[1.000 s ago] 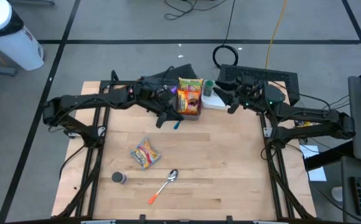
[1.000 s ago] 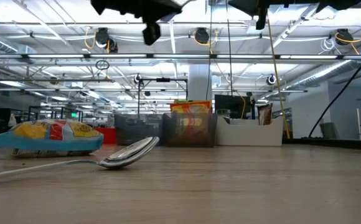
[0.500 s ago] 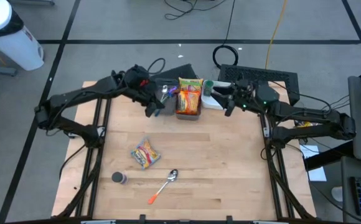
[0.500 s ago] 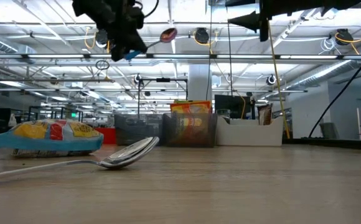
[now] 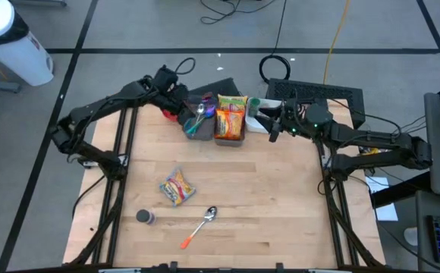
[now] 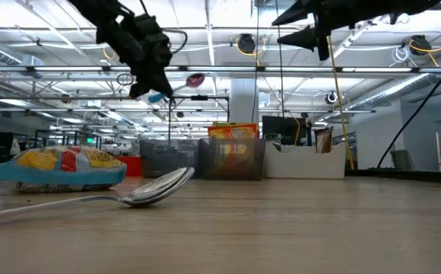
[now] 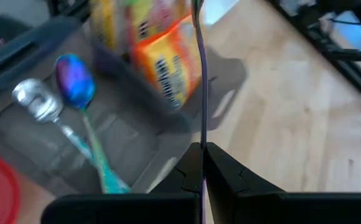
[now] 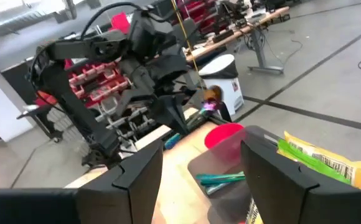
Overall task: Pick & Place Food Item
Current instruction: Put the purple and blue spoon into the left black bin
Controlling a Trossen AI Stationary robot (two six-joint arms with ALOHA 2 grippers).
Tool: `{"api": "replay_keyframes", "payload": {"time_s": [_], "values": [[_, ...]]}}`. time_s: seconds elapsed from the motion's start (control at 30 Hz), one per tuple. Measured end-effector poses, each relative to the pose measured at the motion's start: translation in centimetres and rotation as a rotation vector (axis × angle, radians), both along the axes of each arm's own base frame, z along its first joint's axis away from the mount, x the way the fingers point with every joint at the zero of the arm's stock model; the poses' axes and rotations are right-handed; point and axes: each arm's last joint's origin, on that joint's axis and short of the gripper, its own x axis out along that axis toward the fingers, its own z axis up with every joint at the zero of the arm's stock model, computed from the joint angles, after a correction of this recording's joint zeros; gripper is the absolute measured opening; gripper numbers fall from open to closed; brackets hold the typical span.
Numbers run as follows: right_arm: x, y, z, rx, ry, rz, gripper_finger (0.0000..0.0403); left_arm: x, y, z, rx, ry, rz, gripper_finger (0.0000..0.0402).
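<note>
A yellow snack packet lies flat on the wooden table. An orange snack bag stands in a dark bin at the far edge. My left gripper hangs above the grey utensil tray beside that bin, shut on a thin iridescent spoon. A teal-handled spoon and a silver one lie in the tray. My right gripper waits in the air to the right of the bin, open, with nothing between its fingers. My left gripper pinches the spoon's handle between its two shut fingers; the wrist view shows it edge-on as a thin purple line. The fingers slant down from the table's left. The spoon is lifted clear, its bowl sticking out past the fingers and its blue end below them.
On the near half of the table lie a metal spoon with an orange handle and a small dark jar. A red round thing sits left of the tray, a white box right of the bin.
My left gripper has swung from the near side of the bin toward the table's far left, over the grey tray. It has sunk, tipped downward and stayed shut on the spoon, which went with it. My right gripper has tipped a little.
</note>
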Motion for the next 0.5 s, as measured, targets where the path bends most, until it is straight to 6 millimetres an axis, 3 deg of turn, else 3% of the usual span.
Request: {"api": "replay_keyframes", "payload": {"time_s": [0.2, 0.5], "values": [[0.9, -0.7, -1.0, 0.009, 0.047, -0.018, 0.0206, 0.8, 1.7, -2.1, -0.067, 0.096, 0.025, 0.0003], [1.2, -1.6, -1.6, 0.024, 0.070, -0.047, 0.0206, 3.8, 4.8, -2.3, -0.095, 0.356, 0.017, 0.0006]]}}
